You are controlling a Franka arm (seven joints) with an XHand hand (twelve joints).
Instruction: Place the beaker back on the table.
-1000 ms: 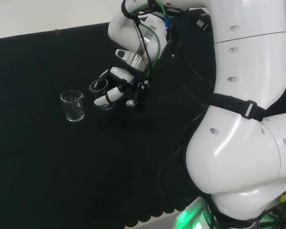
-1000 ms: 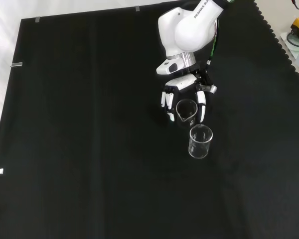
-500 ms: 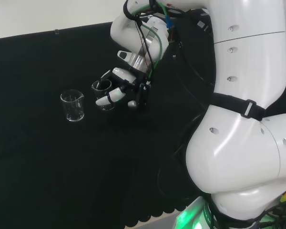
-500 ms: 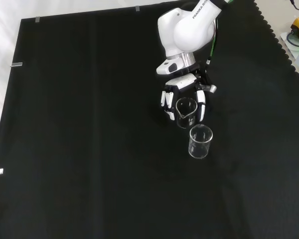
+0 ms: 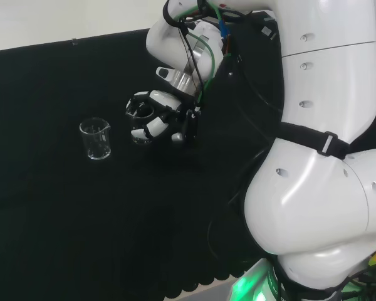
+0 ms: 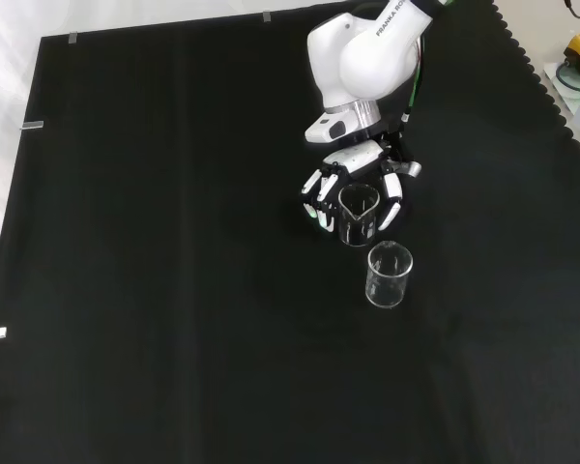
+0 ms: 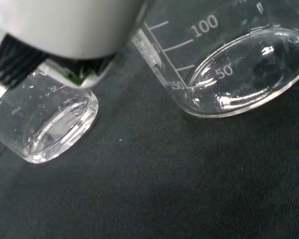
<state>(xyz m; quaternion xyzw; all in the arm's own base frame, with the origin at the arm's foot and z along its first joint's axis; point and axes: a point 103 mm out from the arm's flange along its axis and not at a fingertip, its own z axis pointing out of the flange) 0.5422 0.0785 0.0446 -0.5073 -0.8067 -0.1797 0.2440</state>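
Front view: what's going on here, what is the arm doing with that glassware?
The hand has its fingers open round a clear glass beaker, which stands upright on the black cloth. A second beaker stands free on the cloth just in front of it in the front view, to the left of the hand in the head view. The beaker has been let go.

A second clear beaker (image 6: 389, 275) stands upright on the black cloth (image 6: 174, 290) covering the worktop. In the head view that beaker (image 5: 95, 138) sits left of centre. Small metal clips (image 6: 34, 125) hold the cloth's edge.
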